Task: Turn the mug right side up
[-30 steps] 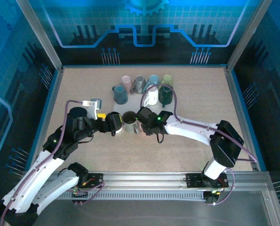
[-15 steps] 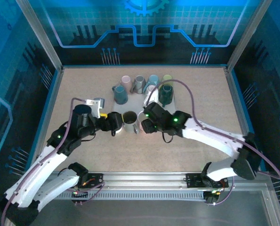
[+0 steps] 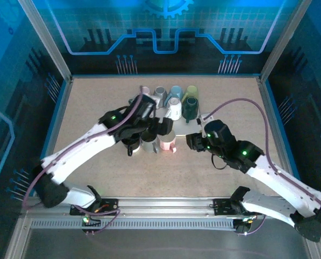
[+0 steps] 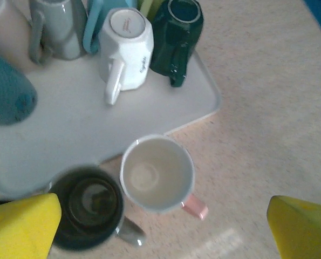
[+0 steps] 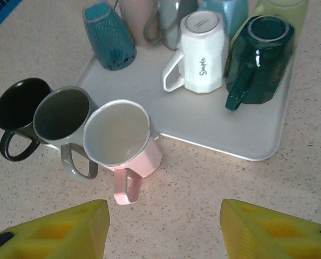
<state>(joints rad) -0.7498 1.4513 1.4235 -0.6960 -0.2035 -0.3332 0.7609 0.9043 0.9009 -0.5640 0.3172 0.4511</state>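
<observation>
- Pink mug [image 5: 122,143] — upright, mouth up, long axis vertical, handle toward the lower frame edge; centre-left of the right wrist view, at the tray's [image 5: 214,121] lower edge.
- Speckled table [image 5: 214,183] beneath; grey mug [image 5: 60,116] just beside it, at left.
- Right gripper [image 5: 164,221] and left gripper [image 4: 163,210] — fingers apart, empty; bare table at lower right.

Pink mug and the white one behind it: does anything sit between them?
No. In the right wrist view, bare tray lies between the pink mug and the white mug.
</observation>
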